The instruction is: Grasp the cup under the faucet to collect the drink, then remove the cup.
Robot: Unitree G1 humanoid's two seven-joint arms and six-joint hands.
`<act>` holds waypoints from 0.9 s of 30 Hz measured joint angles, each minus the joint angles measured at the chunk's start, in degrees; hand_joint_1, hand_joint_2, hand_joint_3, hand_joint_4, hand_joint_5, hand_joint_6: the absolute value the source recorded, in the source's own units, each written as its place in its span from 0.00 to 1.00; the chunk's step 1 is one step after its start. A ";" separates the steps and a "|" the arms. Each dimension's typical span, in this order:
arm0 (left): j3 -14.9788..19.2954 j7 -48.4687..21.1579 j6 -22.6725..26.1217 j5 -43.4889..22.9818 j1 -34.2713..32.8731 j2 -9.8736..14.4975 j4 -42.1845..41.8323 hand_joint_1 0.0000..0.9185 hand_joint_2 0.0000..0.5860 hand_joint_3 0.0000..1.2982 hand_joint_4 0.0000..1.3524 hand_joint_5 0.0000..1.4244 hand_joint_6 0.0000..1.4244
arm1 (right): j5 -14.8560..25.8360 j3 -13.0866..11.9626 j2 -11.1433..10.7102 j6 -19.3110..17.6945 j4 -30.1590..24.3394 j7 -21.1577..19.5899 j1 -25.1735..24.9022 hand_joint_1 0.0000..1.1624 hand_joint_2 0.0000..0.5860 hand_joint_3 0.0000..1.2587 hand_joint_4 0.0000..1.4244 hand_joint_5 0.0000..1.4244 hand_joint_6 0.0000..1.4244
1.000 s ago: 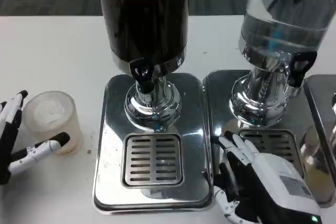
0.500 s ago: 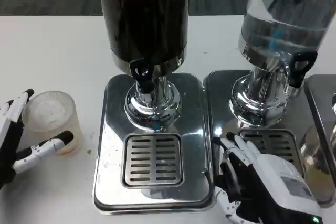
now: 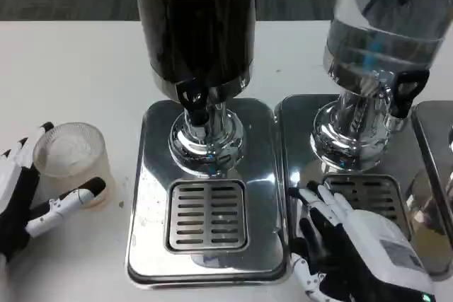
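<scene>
L robot hand [image 3: 21,199] open round frosted cup [image 3: 73,160] on desk [image 3: 78,68] — pre-grasp; R robot hand [image 3: 354,245] open, empty, resting on drip tray [image 3: 354,132].

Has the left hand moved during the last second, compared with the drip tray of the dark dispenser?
Yes. The left hand has moved right, toward the drip tray, and its fingers now reach further around the cup.
</scene>
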 measured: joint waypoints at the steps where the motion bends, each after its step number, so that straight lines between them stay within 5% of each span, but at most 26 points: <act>1: -0.04 0.01 -0.12 -0.02 -0.08 0.00 0.11 0.00 0.11 0.00 0.00 0.00 0.00 | -0.02 0.01 0.03 0.02 0.00 -0.02 0.13 0.44 1.00 0.08 0.00 0.00 0.06; 27: 0.07 0.01 -2.03 -2.14 -0.17 0.74 -1.38 0.04 0.10 0.00 0.00 0.00 0.01 | -0.02 0.84 0.77 0.47 0.36 -0.09 -0.17 0.43 1.00 0.08 0.00 0.00 0.06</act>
